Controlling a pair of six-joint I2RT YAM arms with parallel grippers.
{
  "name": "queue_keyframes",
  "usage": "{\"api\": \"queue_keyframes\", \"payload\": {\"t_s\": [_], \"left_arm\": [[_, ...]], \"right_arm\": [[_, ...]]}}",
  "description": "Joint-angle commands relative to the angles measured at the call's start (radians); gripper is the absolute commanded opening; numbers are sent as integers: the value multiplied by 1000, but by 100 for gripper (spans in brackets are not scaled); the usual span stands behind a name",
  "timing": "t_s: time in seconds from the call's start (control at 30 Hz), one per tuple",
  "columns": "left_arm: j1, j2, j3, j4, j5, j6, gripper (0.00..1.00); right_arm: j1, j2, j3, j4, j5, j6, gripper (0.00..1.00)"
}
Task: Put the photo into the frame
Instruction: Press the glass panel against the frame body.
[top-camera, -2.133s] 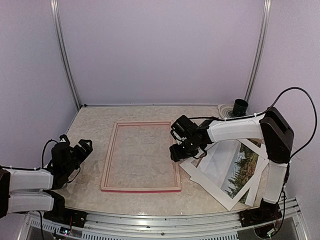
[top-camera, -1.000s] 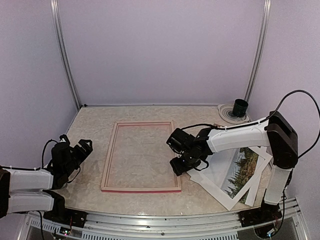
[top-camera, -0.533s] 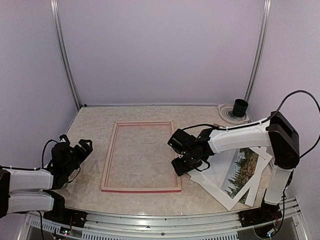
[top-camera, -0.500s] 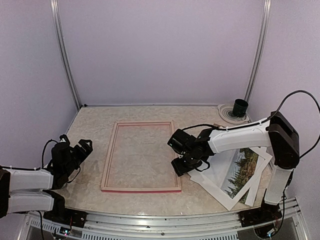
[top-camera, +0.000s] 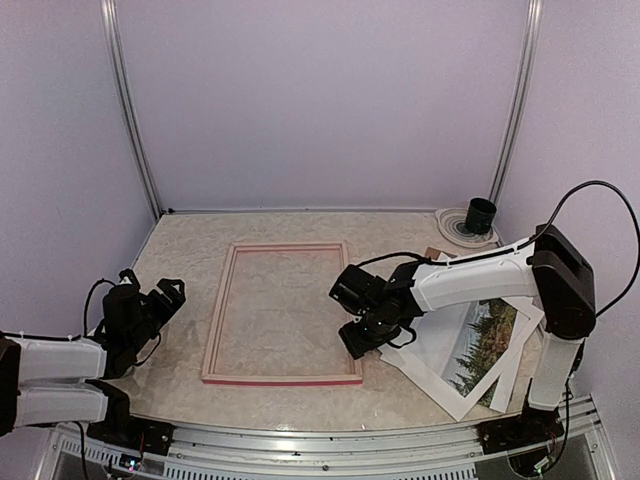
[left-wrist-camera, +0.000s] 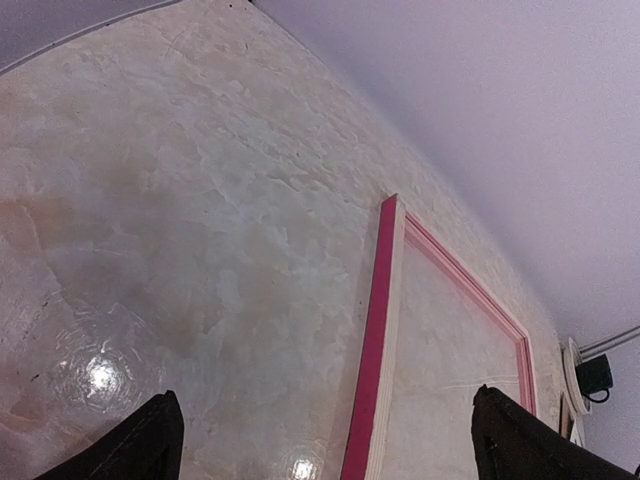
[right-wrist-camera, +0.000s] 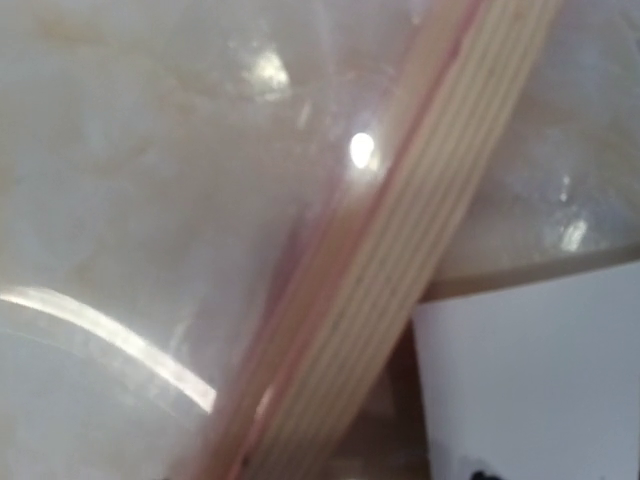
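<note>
The frame (top-camera: 217, 318) lies flat in the middle of the table, pink-red with its pale wood back up. My right gripper (top-camera: 353, 343) hangs low over the frame's right rail near its near right corner. The right wrist view is a blurred close-up of that pale rail (right-wrist-camera: 400, 290), and no fingers show in it. The photo (top-camera: 483, 340), dark trees under pale sky, lies to the right under white mat sheets (top-camera: 432, 352). My left gripper (top-camera: 165, 296) rests at the left, open and empty, its dark fingertips (left-wrist-camera: 150, 445) wide apart left of the frame's pink edge (left-wrist-camera: 378, 330).
A black cup on a white disc (top-camera: 480, 215) stands at the back right corner. A brown board corner (top-camera: 432, 252) pokes out behind the right arm. A white sheet (right-wrist-camera: 530, 370) lies right beside the rail. Purple walls close in the back and sides.
My right gripper has slid toward the near edge along the frame's right rail. The frame, the photo and the left arm have stayed put.
</note>
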Motion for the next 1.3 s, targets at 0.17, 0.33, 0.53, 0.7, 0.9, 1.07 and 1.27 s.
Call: {"api": "queue_keyframes", "payload": {"t_s": [0.17, 0.33, 0.53, 0.7, 0.9, 1.07, 1.27], "left_arm": [[-6, 3, 27, 20, 0, 10, 99], [-4, 3, 27, 19, 0, 11, 99], [-3, -5, 27, 17, 2, 10, 99], [-4, -5, 27, 17, 5, 8, 99], [-3, -10, 26, 17, 5, 10, 99], [-3, -11, 26, 15, 6, 11, 99], [-4, -14, 26, 15, 6, 10, 99]], "right_arm": [[10, 36, 8, -20, 15, 3, 64], [11, 50, 10, -21, 10, -3, 64], [13, 0, 20, -18, -1, -12, 64], [8, -47, 84, -30, 44, -31, 64], [-24, -26, 165, -54, 103, -54, 65], [-55, 7, 180, -38, 104, -67, 65], [-101, 62, 172, -5, 119, -73, 65]]}}
